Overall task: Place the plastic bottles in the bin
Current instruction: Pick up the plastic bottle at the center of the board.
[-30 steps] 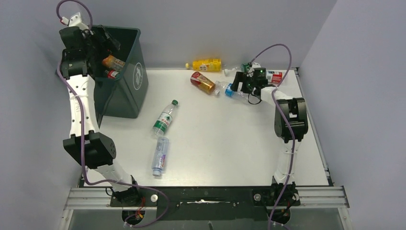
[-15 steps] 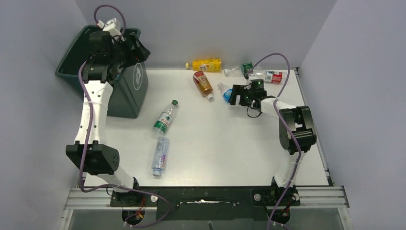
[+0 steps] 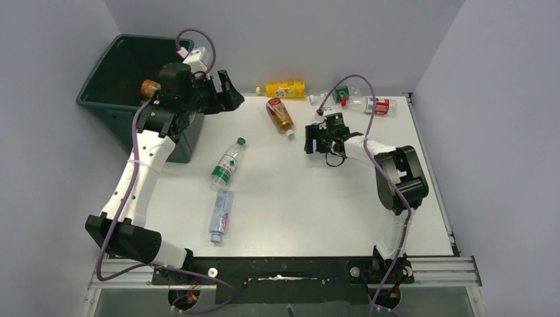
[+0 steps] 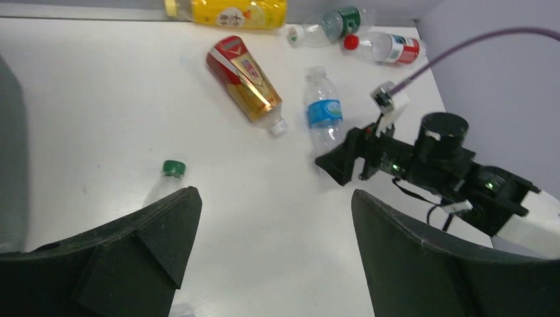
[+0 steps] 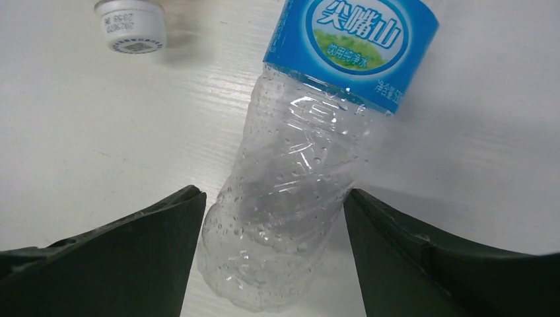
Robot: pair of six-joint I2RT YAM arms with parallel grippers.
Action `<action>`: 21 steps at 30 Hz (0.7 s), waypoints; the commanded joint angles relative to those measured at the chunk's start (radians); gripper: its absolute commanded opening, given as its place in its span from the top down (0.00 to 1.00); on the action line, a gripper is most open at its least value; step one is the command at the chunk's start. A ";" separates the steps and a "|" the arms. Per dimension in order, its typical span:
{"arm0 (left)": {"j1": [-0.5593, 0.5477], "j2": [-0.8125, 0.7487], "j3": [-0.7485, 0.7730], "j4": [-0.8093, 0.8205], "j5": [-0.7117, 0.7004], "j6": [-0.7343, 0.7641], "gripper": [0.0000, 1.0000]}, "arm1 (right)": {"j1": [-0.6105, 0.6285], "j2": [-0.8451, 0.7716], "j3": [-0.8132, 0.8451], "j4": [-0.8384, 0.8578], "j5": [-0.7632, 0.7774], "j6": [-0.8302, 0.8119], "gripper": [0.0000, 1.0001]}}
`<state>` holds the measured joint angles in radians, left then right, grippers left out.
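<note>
The dark green bin (image 3: 105, 72) stands at the far left with an orange bottle (image 3: 150, 87) inside. My left gripper (image 3: 229, 99) is open and empty, just right of the bin above the table; its jaws (image 4: 274, 195) stand wide apart. My right gripper (image 3: 309, 141) is open, and the base of a clear blue-label bottle (image 5: 300, 198) lies between its jaws (image 5: 272, 198) without being pinched. That bottle also shows in the left wrist view (image 4: 323, 113). A red-gold bottle (image 3: 279, 113) lies just left of it.
A yellow bottle (image 3: 285, 88), a green-label bottle (image 3: 333, 94) and a red-label bottle (image 3: 370, 104) lie along the back wall. A green-cap bottle (image 3: 227, 163) and a clear blue-tinted bottle (image 3: 221, 214) lie left of centre. Walls close in the left, back and right.
My left gripper swung from over the bin to the right, out above the table. My right gripper moved left and nearer with the blue-label bottle in front of it.
</note>
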<state>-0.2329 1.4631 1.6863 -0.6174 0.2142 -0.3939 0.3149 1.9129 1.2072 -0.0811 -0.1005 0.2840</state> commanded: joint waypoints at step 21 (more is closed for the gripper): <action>-0.131 -0.169 -0.414 0.263 0.168 -0.208 0.14 | 0.114 -0.294 -0.158 -0.114 0.089 0.063 0.60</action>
<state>-0.3603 1.3178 1.3167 -0.5224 0.2756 -0.5213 0.4026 1.7573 1.0779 -0.2195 0.0071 0.3477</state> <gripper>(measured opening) 0.857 0.500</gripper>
